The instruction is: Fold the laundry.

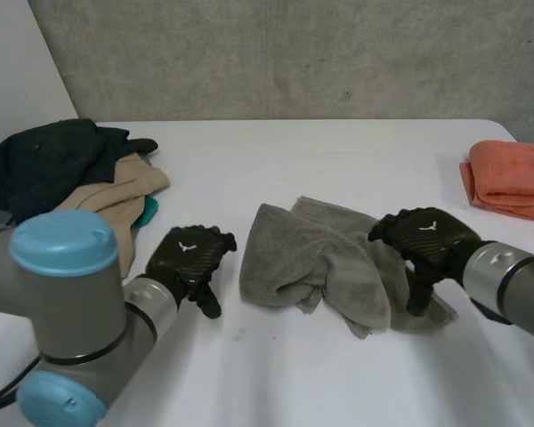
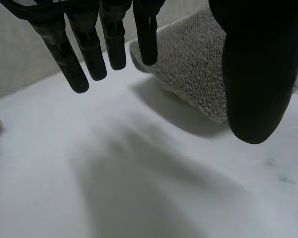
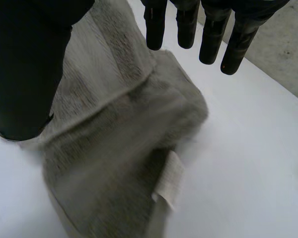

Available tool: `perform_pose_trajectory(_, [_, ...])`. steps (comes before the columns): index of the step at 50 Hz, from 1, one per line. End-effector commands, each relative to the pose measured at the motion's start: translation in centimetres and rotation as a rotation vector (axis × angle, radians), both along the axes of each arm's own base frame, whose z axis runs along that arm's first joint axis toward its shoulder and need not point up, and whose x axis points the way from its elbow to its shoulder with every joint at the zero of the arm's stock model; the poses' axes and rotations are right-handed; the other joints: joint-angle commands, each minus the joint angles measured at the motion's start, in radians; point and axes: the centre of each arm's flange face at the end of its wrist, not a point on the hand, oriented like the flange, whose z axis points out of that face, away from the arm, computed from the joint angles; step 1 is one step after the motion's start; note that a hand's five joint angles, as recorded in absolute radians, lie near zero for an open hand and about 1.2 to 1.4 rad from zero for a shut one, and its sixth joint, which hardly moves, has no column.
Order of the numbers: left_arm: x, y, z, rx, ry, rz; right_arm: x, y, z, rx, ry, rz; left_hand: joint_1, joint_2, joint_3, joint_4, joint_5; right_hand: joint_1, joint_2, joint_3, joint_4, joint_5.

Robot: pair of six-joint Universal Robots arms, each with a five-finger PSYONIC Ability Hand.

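A crumpled grey terry towel [image 1: 316,262] lies bunched mid-way across the white table [image 1: 276,374], flanked by the robot's 2 black hands. The left hand [image 1: 189,258] hovers just beside the towel's left edge, fingers [image 2: 72,59] straight and holding nothing. The right hand [image 1: 423,236] hangs over its right side, fingers [image 3: 188,25] spread, nothing pinched. Folding well likely means first finding 2 corners, 1 per hand, and pulling the cloth flat. Its white sewn label [image 3: 169,181] marks a hem to follow.
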Motion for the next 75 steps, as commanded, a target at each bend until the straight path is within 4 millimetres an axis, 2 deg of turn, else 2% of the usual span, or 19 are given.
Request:
perform_pose_trajectory(1, [-1.1,-1.6,-0.5,0.051,0.105,0.056,2.9,0.3,-1.4,0.109,-0.27,-0.077,0.076,0.072,0.073,0.073,0.066,-0.027,-0.034,-0.027,-0.048,-0.056])
perform_pose_trajectory(9, [-3.3,-2.2,-1.7,0.059,0.116,0.024,6.0,0.5,-3.3,0.149,-0.311,-0.068,0.065,0.06,0.062,0.062,0.054,0.037,0.03,0.037,0.016,0.008])
perform_pose_trajectory(13, [-4.7,-2.2,-2.4,0.055,0.121,-0.006,7.1,0.1,-3.8,0.12,-0.285,-0.087,0.103,0.098,0.1,0.1,0.092,0.746,0.739,0.746,0.725,0.716])
perform_pose_trajectory(16, [-5.5,-2.6,-2.7,0.053,0.128,-0.014,7.1,-1.0,-2.9,0.046,-0.29,-0.113,0.58,0.576,0.577,0.577,0.569,1.183,1.176,1.183,1.162,1.154])
perform_pose_trajectory(17, [-5.7,-2.7,-2.6,0.045,0.135,-0.019,7.1,-1.2,-2.6,0.022,-0.295,-0.113,0.924,0.92,0.921,0.921,0.913,1.185,1.178,1.185,1.163,1.155])
perform_pose_trajectory(21, [-5.9,-3.7,-1.4,0.005,0.161,-0.01,7.6,-2.0,-0.6,-0.082,-0.315,-0.085,1.019,1.014,1.015,1.015,1.008,1.185,1.178,1.185,1.163,1.155])
perform_pose_trajectory(23, [-6.2,-4.3,0.5,-0.045,0.193,0.001,7.8,-2.0,1.2,-0.153,-0.317,-0.057,1.019,1.014,1.015,1.015,1.008,1.185,1.178,1.185,1.163,1.155])
perform_pose_trajectory(25, [-5.8,-5.2,4.2,-0.139,0.245,0.036,8.2,-2.2,3.0,-0.224,-0.332,-0.036,1.019,1.014,1.015,1.015,1.008,1.185,1.178,1.185,1.163,1.155])
perform_pose_trajectory(28, [-3.6,-7.2,10.1,-0.312,0.334,0.139,8.7,-2.9,5.1,-0.328,-0.382,-0.021,1.019,1.014,1.015,1.015,1.008,1.185,1.178,1.185,1.163,1.155])
perform_pose_trajectory(31, [-2.5,-7.9,13.7,-0.428,0.406,0.176,9.2,-3.4,6.7,-0.423,-0.439,-0.008,1.019,1.014,1.015,1.015,1.008,1.185,1.178,1.185,1.163,1.155])
perform_pose_trajectory(35, [-2.1,-6.3,19.7,-0.61,0.545,0.147,9.1,-3.3,9.6,-0.536,-0.502,-0.007,1.019,1.014,1.015,1.015,1.008,1.185,1.178,1.185,1.163,1.155])
perform_pose_trajectory(38, [-2.4,-5.4,20.9,-0.647,0.579,0.126,9.0,-2.9,10.6,-0.561,-0.517,-0.003,1.019,1.014,1.015,1.015,1.008,1.185,1.178,1.185,1.163,1.155])
perform_pose_trajectory(43, [-4.7,-3.6,19.9,-0.624,0.565,0.027,8.4,-3.1,10.6,-0.554,-0.499,-0.028,1.019,1.014,1.015,1.015,1.008,1.185,1.178,1.185,1.163,1.155])
perform_pose_trajectory(49, [-7.0,-4.6,12.4,-0.487,0.398,-0.015,8.1,-2.9,7.6,-0.408,-0.405,-0.033,1.019,1.014,1.015,1.015,1.008,1.185,1.178,1.185,1.163,1.155])
perform_pose_trajectory(57, [-7.8,-3.9,7.7,-0.393,0.276,-0.044,6.7,-4.5,3.9,-0.346,-0.287,-0.076,1.019,1.014,1.015,1.015,1.008,1.185,1.178,1.185,1.163,1.155])
perform_pose_trajectory(64, [-7.4,-3.4,7.8,-0.379,0.263,-0.043,6.6,-4.2,3.8,-0.363,-0.252,-0.065,1.019,1.014,1.015,1.015,1.008,1.185,1.178,1.185,1.163,1.155])
perform_pose_trajectory(69, [-5.6,-3.9,10.8,-0.438,0.291,0.001,7.5,-3.1,4.5,-0.38,-0.292,-0.026,1.019,1.014,1.015,1.015,1.008,1.185,1.178,1.185,1.163,1.155])
perform_pose_trajectory(73, [-1.3,-8.0,11.3,-0.468,0.256,0.153,11.3,1.4,4.4,-0.315,-0.347,0.138,1.019,1.014,1.015,1.015,1.008,1.185,1.178,1.185,1.163,1.155])
perform_pose_trajectory(75, [0.4,-9.6,10.9,-0.466,0.231,0.211,13.3,4.5,2.6,-0.223,-0.34,0.246,1.019,1.014,1.015,1.015,1.008,0.804,0.797,0.804,0.783,0.774])
